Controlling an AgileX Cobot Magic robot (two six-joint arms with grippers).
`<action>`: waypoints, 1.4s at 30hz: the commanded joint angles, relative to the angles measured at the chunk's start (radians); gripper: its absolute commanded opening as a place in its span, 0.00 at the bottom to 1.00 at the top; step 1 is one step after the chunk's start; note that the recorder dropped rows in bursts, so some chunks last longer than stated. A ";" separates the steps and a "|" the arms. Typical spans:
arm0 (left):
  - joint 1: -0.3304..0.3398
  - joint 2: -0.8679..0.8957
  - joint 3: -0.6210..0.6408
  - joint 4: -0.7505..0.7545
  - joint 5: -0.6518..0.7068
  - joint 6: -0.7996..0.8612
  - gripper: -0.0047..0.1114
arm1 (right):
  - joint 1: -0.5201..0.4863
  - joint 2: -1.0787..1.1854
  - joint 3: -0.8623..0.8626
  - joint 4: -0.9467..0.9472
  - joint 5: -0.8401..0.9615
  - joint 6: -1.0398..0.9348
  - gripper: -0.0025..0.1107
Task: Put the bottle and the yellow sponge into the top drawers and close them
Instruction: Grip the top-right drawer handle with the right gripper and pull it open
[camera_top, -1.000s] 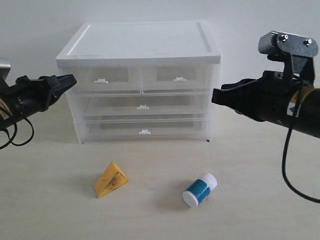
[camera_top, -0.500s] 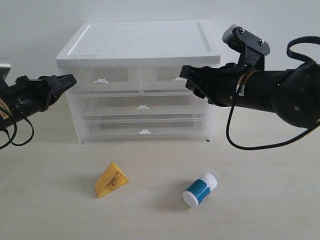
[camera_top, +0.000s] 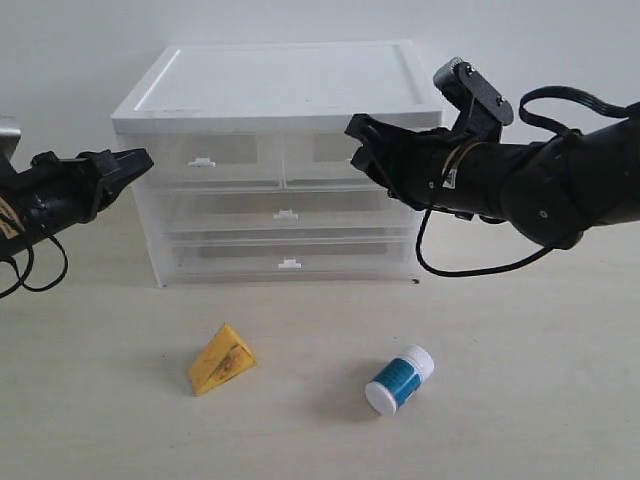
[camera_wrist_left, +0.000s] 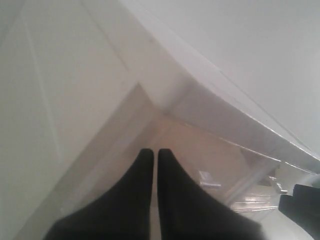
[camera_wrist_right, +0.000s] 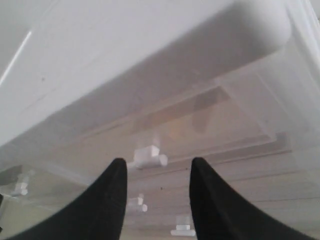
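The white pill bottle (camera_top: 399, 379) with a blue-teal label lies on its side on the table in front of the cabinet, right of centre. The yellow sponge (camera_top: 221, 359) rests to its left. Both top drawers (camera_top: 215, 159) (camera_top: 345, 153) are closed. My right gripper (camera_top: 360, 142) is open just in front of the right top drawer, and its white tab handle (camera_wrist_right: 148, 156) shows between the fingers, a little beyond them. My left gripper (camera_top: 140, 160) is shut and empty beside the cabinet's left upper corner. In the left wrist view the left gripper (camera_wrist_left: 155, 151) points at the cabinet's side wall.
The white cabinet (camera_top: 280, 90) has two full-width drawers (camera_top: 288, 214) (camera_top: 290, 262) under the top pair, both closed. Its flat top reaches above both grippers. A black cable (camera_top: 470, 265) loops under my right arm.
My right arm has swung left from the table's right side, and its gripper now sits in front of the right top drawer. The left arm, sponge and bottle have not moved.
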 joint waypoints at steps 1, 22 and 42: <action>0.001 0.008 -0.006 -0.051 0.007 -0.014 0.07 | 0.000 0.016 -0.011 0.005 -0.085 0.025 0.34; 0.001 0.008 -0.006 -0.049 0.007 -0.014 0.07 | 0.000 0.056 -0.055 0.012 -0.093 0.048 0.21; 0.001 0.009 -0.006 -0.050 -0.003 -0.014 0.07 | 0.000 0.041 0.055 -0.156 -0.080 0.081 0.02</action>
